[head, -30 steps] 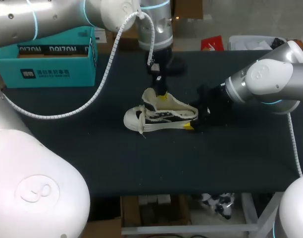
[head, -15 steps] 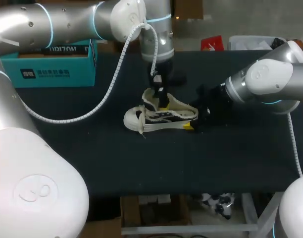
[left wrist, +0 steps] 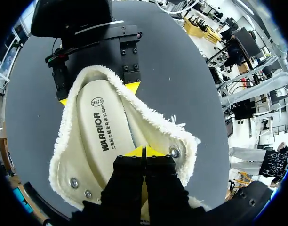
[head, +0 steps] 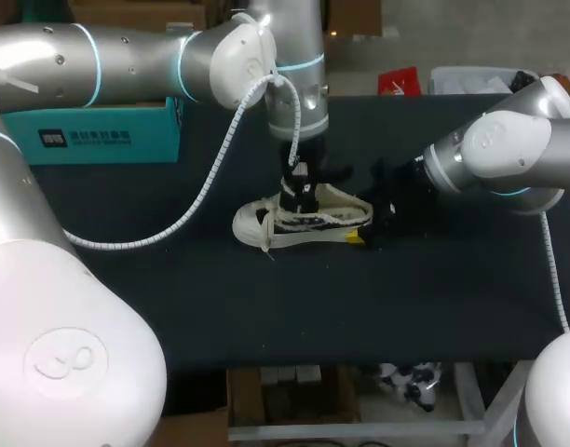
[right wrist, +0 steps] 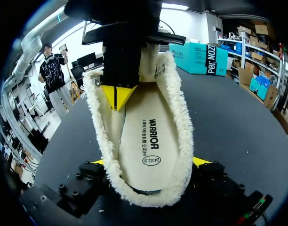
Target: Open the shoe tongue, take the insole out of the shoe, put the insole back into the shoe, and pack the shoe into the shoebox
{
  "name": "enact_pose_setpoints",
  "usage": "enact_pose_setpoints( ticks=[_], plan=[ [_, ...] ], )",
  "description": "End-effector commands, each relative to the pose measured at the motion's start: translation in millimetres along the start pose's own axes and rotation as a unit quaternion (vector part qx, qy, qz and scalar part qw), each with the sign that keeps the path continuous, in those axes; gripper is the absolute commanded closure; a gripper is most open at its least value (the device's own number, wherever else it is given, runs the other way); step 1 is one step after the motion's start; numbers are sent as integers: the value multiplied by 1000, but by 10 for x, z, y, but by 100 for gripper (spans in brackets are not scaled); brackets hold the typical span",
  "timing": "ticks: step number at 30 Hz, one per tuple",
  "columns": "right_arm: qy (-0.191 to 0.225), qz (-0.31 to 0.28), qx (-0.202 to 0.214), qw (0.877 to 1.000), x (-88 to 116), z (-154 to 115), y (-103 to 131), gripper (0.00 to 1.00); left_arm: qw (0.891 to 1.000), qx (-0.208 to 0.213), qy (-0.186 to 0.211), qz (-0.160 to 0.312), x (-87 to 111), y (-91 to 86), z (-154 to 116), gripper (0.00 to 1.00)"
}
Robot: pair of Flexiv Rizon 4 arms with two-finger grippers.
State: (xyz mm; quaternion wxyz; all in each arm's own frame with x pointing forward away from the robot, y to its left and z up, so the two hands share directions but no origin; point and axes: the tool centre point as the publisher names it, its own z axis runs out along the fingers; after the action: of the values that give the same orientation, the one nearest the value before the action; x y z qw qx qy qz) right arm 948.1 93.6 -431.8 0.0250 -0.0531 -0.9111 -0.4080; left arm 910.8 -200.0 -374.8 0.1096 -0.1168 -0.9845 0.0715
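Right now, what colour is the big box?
The shoebox is teal; the head view shows it best.

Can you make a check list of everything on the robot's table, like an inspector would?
Surface: dark table top.
Job's things: white shoe mid-table, insole lying inside; teal shoebox at the far left.
Clutter: nothing seen.
Hands: left hand shut, tips down in the shoe; right hand open at the shoe's heel.
Cables: white coiled cable hangs from the left arm over the table.
Surroundings: nothing seen reaching over the table.
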Motion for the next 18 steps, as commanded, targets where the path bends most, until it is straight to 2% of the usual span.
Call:
enact_pose_setpoints(
  ticks=[1, 7, 13, 15, 18],
  plan=[
    [-1, 0, -1, 1000, -28, 91, -65, 100, 1000, -2, -8, -1, 53, -7, 111, 100],
    [-1, 0, -1, 1000, -28, 91, -65, 100, 998, -18, -52, -21, 77, -8, 211, 100],
    [-1, 0, -1, 1000, -28, 91, -65, 100, 997, -9, -61, -36, -10, 36, 243, 100],
    [-1, 0, -1, 1000, -28, 91, -65, 100, 997, -8, -64, -38, -21, 45, 250, 85],
    [-1, 0, -1, 1000, -28, 91, -65, 100, 997, -9, -67, -40, -43, 52, 262, 78]
  ],
)
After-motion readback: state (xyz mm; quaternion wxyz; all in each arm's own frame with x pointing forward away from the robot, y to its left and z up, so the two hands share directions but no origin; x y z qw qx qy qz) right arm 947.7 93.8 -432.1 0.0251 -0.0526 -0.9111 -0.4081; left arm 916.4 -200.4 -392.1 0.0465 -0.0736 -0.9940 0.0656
